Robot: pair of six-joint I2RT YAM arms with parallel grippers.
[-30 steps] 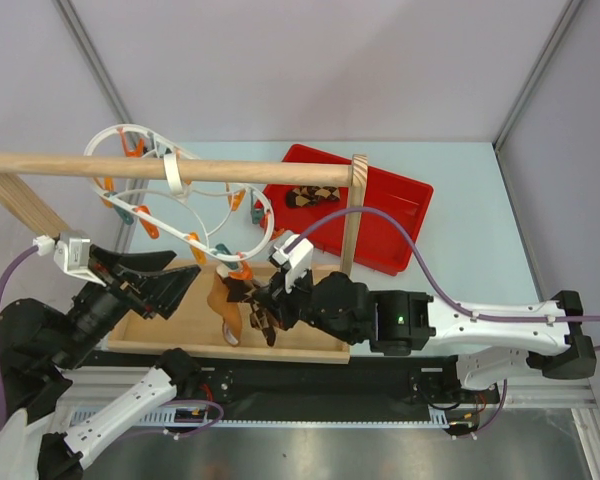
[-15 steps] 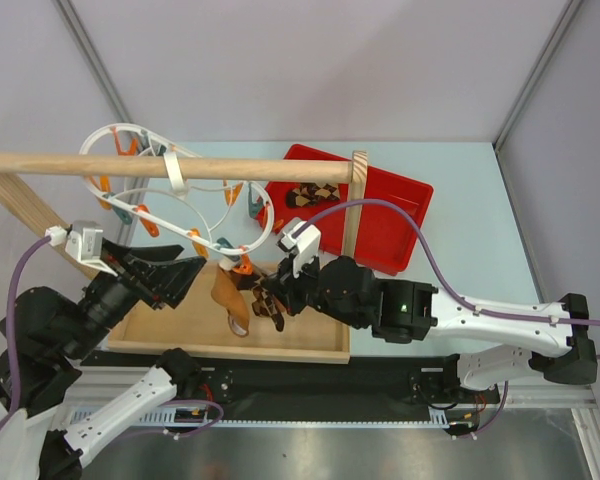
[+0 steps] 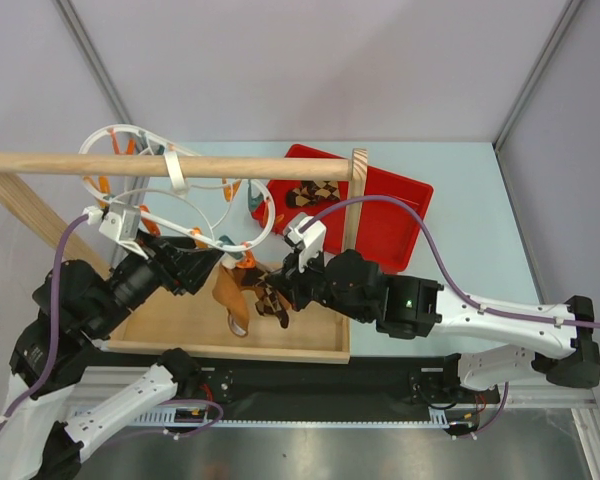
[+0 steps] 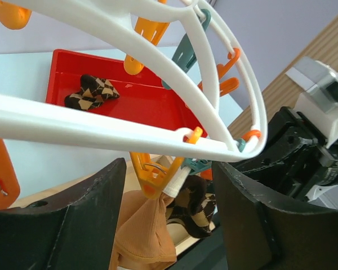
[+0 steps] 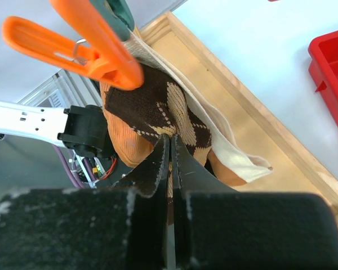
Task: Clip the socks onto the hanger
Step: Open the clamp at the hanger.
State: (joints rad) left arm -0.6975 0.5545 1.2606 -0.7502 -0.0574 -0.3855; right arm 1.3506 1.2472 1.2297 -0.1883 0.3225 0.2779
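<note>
Left gripper (image 4: 169, 166): fingers apart, orange peg (image 4: 153, 171) between them.
Right gripper (image 5: 169, 147): squeezed together on argyle sock (image 5: 158, 112).
Sock's bottom end: hidden behind those fingers.
Hanger (image 4: 129, 126): cut off at edges.

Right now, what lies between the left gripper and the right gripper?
The socks, hanging from an orange clip of the hanger, as the top view shows. The right gripper is shut on them.

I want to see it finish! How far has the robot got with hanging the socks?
Partway. Tan fabric already hangs from an orange peg on the hanger. The right gripper pinches an argyle sock just below the pegs, and the left gripper stands open around that peg. A second sock lies in the red tray, not yet picked up.
</note>
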